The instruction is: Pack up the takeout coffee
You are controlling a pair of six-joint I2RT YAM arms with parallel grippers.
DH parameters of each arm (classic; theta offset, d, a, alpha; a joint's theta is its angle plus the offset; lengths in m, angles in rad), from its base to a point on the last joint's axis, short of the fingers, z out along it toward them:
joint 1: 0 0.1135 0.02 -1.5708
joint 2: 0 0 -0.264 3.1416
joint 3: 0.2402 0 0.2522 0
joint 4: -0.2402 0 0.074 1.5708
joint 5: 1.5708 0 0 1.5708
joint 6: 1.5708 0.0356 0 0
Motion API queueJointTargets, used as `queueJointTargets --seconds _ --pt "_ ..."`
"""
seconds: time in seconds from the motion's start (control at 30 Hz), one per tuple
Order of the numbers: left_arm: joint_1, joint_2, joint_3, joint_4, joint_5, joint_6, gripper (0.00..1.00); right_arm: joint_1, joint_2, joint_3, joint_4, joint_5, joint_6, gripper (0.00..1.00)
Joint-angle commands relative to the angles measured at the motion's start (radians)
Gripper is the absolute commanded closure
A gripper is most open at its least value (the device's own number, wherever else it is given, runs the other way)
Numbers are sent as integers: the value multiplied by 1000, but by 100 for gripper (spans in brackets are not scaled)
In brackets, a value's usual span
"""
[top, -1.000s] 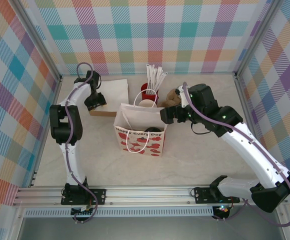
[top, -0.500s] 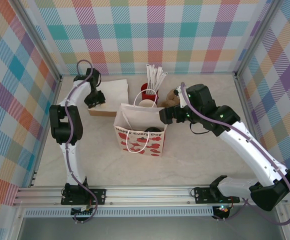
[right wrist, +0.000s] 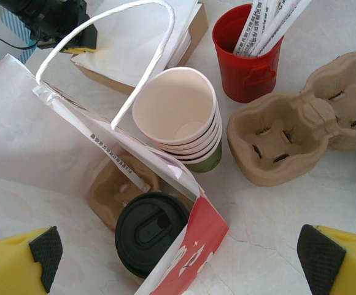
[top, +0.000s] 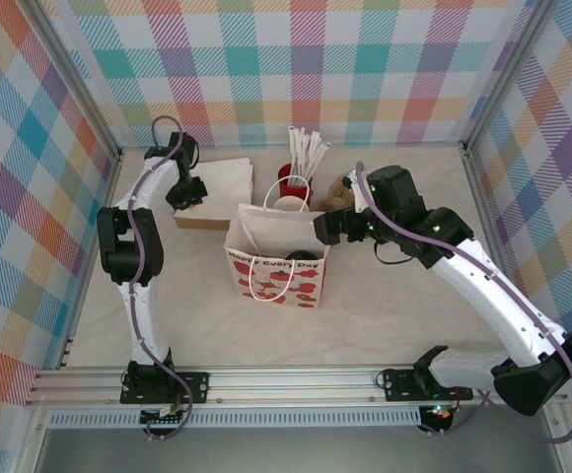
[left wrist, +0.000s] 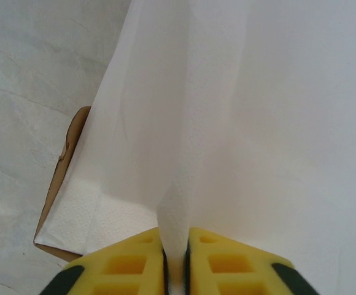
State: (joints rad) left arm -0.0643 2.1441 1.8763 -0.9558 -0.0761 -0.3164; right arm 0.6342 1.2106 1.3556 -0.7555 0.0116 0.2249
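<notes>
Edging slightly farther, the left gripper (left wrist: 177,241) pinches a napkin (left wrist: 239,123) to lift it, while the right gripper (right wrist: 179,252) waits wide open, empty, over the bag (right wrist: 37,141).

Bag mouth open but crowded.
Your way into the bag (right wrist: 43,153) is narrowed by its arching handle (right wrist: 142,78) and a lidded cup (right wrist: 150,230) inside; stacked cups (right wrist: 178,117) stand just behind; a cup carrier lies right.

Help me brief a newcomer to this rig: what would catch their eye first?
The white paper bag printed with red pictures stands open in the middle, a black-lidded cup inside. Behind it stand stacked cups and a red cup of wrapped sticks. The left gripper pinches a white napkin.
</notes>
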Motion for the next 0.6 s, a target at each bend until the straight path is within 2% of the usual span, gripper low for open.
queueJointTargets --seconds 0.0,0.17,0.33,0.43,0.57 --pt "-9 -63 21 -16 1 21 91 -7 -11 3 9 7 1 0" --pt "-11 -198 6 25 11 60 96 -8 -23 30 -4 18 -20 0" --pt "-12 -350 -5 74 85 116 96 -11 -31 68 1 7 -33 0" --pt "-17 -436 -5 107 182 164 97 -11 -27 108 15 -37 -43 0" --pt "-29 -545 -4 157 408 287 96 -11 7 201 9 -146 -151 0"
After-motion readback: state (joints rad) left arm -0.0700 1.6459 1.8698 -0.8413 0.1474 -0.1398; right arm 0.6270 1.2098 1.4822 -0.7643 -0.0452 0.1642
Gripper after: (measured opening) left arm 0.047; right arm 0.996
